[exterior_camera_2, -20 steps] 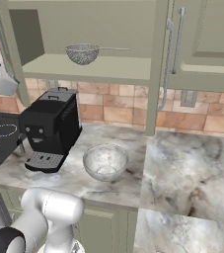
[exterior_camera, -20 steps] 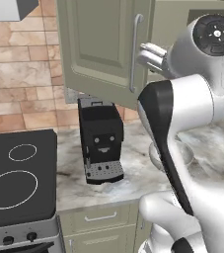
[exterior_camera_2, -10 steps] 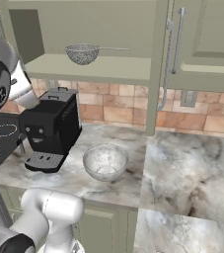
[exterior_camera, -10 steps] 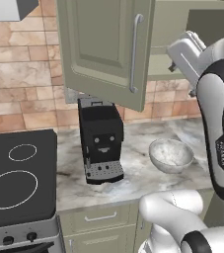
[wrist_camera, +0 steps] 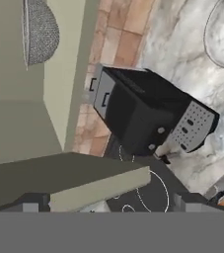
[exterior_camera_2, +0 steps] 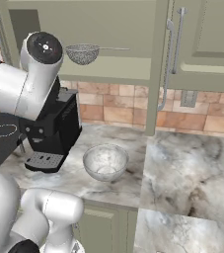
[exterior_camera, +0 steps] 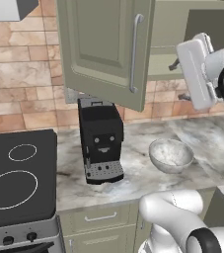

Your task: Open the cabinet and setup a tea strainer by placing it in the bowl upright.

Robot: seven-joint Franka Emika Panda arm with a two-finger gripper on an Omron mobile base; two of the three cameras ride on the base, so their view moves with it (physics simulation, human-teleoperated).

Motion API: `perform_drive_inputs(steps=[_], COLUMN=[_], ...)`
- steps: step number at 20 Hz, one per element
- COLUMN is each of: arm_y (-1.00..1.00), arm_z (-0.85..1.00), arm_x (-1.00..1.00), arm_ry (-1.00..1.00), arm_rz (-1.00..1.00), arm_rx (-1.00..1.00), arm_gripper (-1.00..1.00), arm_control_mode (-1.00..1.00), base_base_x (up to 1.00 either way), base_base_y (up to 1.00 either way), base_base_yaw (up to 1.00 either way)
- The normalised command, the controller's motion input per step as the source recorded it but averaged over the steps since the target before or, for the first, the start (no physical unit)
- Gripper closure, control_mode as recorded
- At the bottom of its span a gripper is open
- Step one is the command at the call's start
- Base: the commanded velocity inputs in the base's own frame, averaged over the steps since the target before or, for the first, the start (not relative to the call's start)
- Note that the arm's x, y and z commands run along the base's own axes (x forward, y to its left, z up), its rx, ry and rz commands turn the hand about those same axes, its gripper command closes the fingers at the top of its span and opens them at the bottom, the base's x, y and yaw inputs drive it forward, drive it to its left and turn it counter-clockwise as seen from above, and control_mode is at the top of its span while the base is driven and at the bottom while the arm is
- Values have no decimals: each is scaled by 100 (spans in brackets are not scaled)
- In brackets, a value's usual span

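One grey mesh tea strainer point(exterior_camera_2: 82, 53) is sitting inside the open sage-green wall cabinet point(exterior_camera_2: 108, 69), upper left of frame. One marbled whitish bowl point(exterior_camera_2: 105, 162) is sitting empty at centre; gripper point(exterior_camera: 175, 64) jaws: can't tell.

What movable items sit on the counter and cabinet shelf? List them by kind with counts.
Grey metal mesh tea strainer on the shelf: 1
Round marbled whitish-grey bowl on the counter: 1
Black boxy coffee machine on the counter: 1
Total: 3
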Motion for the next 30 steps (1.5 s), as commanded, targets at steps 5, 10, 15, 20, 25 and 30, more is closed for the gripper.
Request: perform_drive_inputs(steps=[5, 10, 15, 20, 25, 30], arm_y=[0, 6, 12, 8, 2, 1], arm_z=[-8, -15, -21, -7, 0, 0], arm_x=[39, 23, 3, 15, 9, 0], arm_ry=[9, 4, 0, 2, 2, 0], arm_rz=[4, 1, 0, 0, 1, 4], arm_rx=[36, 17, 1, 2, 12, 19], arm_gripper=[-100, -100, -100, -100, -100, -100], arm_control_mode=[-100, -100, -100, -100, -100, -100], base_base_x=[0, 0, 0, 0, 0, 0], base_base_y=[0, 0, 0, 0, 0, 0], base_base_yaw=[0, 0, 0, 0, 0, 0])
